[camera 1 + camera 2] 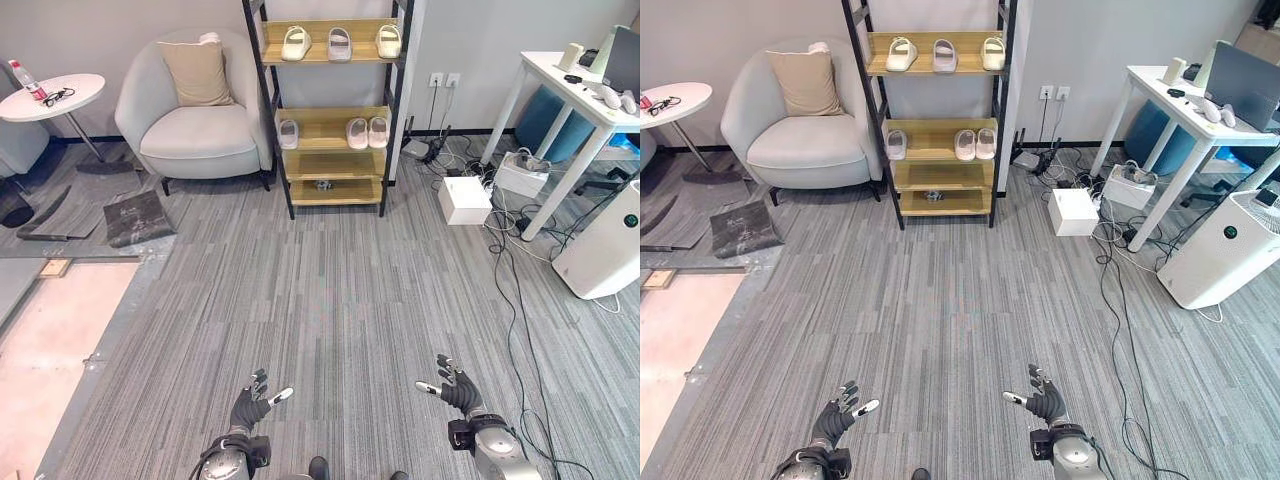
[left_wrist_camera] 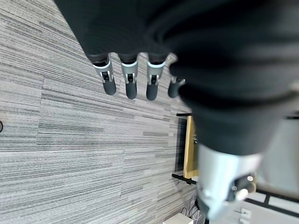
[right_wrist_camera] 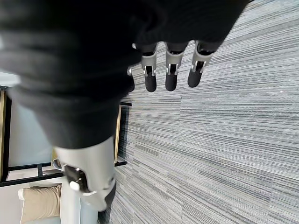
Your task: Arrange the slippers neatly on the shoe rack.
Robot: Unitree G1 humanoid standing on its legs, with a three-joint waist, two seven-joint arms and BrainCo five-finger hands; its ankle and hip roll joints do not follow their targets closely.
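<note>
Left eye view, slippers on the shoe rack at 12 o'clock, well apart from left hand and right hand, both spread, empty, carpet between.

Two silver-grey arms here, rounded metal at the wrists. The left hand wears a dark ribbed cover over its back, silver fingers ending in dark tips. The right hand matches it: same dark cover, silver fingers, black tips, pale thumb end.
</note>
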